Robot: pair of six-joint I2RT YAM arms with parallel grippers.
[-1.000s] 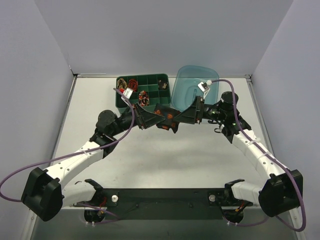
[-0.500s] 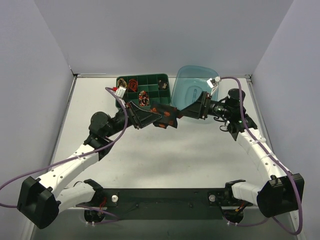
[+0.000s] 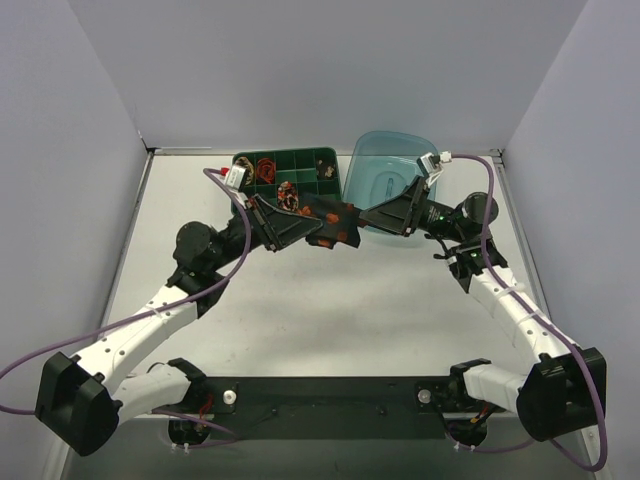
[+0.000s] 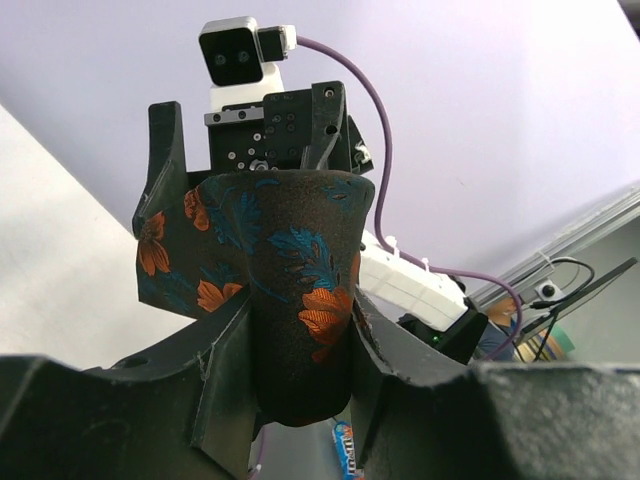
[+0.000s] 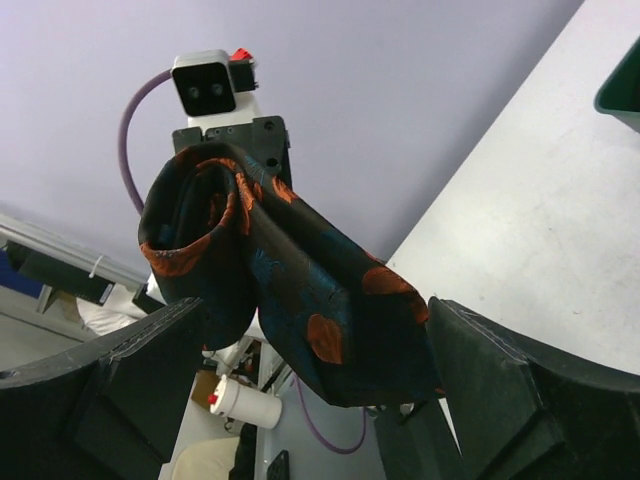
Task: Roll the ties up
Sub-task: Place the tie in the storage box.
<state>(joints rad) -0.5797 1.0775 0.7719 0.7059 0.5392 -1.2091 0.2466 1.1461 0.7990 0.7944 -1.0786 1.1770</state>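
A black tie (image 3: pixel 338 222) with orange-red blotches, wound into a loose coil, hangs in the air in front of the green tray. My left gripper (image 3: pixel 318 226) is shut on it; in the left wrist view the coil (image 4: pixel 290 250) is pinched between both fingers of that gripper (image 4: pixel 302 300). My right gripper (image 3: pixel 368 220) faces it from the right and stands open. In the right wrist view the tie (image 5: pixel 300 280) hangs between the wide-spread fingers of the right gripper (image 5: pixel 318 310), its lower corner close to the right finger (image 5: pixel 500 380).
A green compartment tray (image 3: pixel 322 156) sits at the back of the table, some cells holding small coiled ties (image 3: pixel 265 167). A translucent blue tub (image 3: pixel 385 165) stands to its right. Purple cables loop from both wrists. Grey walls enclose the table.
The left gripper carried the tie slightly up and back toward the tray. The right gripper drew away to the right and its arm swung outward, its jaws a little wider.
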